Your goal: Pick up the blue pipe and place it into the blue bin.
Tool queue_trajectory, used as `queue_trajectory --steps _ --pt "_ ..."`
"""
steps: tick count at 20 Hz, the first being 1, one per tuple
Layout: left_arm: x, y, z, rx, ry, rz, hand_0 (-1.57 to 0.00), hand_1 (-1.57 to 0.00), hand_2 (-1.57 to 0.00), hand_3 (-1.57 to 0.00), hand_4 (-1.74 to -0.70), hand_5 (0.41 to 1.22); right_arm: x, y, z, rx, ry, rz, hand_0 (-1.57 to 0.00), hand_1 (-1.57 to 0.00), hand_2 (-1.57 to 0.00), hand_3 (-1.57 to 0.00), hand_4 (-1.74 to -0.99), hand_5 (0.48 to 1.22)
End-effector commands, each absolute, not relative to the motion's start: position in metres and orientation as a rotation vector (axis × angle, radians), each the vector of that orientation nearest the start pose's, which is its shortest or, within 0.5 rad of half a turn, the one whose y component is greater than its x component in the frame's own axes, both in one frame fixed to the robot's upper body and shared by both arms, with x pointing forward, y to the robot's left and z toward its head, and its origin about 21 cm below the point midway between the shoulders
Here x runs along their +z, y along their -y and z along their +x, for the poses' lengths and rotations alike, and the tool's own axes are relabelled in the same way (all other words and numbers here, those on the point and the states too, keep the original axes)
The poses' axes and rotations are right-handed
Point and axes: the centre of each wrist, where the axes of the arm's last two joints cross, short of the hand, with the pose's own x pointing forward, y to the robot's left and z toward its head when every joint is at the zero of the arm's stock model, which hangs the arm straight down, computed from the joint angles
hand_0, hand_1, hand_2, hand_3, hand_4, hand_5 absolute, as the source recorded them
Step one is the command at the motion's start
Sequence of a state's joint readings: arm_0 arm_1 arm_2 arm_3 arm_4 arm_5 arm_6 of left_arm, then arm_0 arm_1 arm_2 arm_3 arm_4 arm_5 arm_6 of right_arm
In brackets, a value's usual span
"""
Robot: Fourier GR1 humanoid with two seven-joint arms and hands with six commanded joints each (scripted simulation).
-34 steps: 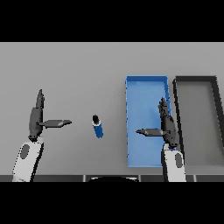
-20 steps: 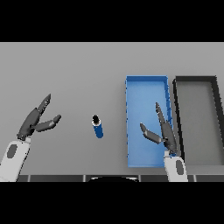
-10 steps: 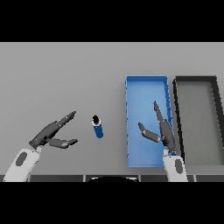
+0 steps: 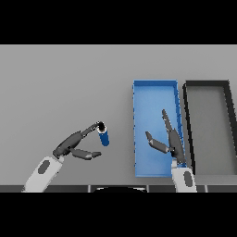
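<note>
Broadly, the grey surface (image 4: pixel 69 83) carries the blue bin (image 4: pixel 155 84) right of centre with a dark bin (image 4: pixel 207 84) at the right edge; the right hand (image 4: pixel 170 138) hangs over the blue bin, fingers spread and holding nothing. Left of the bin, just below centre, the blue pipe (image 4: pixel 104 135) stands slightly tilted, the left hand (image 4: pixel 74 145) reaching wide with fingertips at its top. It looks short, rigid, light and smooth, so a mid-body pinch seems safest.

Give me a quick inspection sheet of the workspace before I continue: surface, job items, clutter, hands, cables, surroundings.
Surface: plain grey table.
Job's things: short blue pipe with dark end stands on the table, left of the rectangular blue bin; bin holds nothing.
Clutter: rectangular black bin beside the blue one.
Hands: left robot hand open, fingertips at the pipe's dark end, no grasp. Right robot hand open above the blue bin.
Cables: nothing seen.
Surroundings: nothing seen.
</note>
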State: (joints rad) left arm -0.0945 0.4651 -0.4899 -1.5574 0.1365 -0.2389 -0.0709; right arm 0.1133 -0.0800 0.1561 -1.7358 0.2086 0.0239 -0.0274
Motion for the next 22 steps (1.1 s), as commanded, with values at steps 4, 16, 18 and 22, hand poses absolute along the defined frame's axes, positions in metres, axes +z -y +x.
queue_trajectory --steps 4,16,18,22 --pt "-0.007 -0.203 0.255 -0.800 1.426 -0.368 0.00 0.00 0.00 0.00 -1.19 0.469 0.014 0.219 0.220 0.331 1.640 -0.113 0.00 0.00 0.00 0.00 -1.212 0.610" --pt "-0.019 -0.153 0.273 -0.734 1.474 -0.461 -0.10 -0.26 -0.36 -0.22 -1.32 0.651 0.015 0.223 0.218 0.315 1.626 -0.115 0.00 0.00 0.00 0.00 -1.198 0.605" --pt "-0.024 -0.147 0.269 -0.692 1.462 -0.498 -0.50 -0.68 -0.73 -0.70 -1.42 0.856 0.015 0.225 0.217 0.312 1.635 -0.113 0.00 0.00 0.00 0.00 -1.196 0.604" --pt "-0.027 -0.144 0.266 -0.739 1.494 -0.530 -1.13 -1.20 -1.23 -1.17 -1.60 1.072 0.014 0.225 0.217 0.305 1.630 -0.103 0.00 0.00 0.00 0.00 -1.198 0.604"
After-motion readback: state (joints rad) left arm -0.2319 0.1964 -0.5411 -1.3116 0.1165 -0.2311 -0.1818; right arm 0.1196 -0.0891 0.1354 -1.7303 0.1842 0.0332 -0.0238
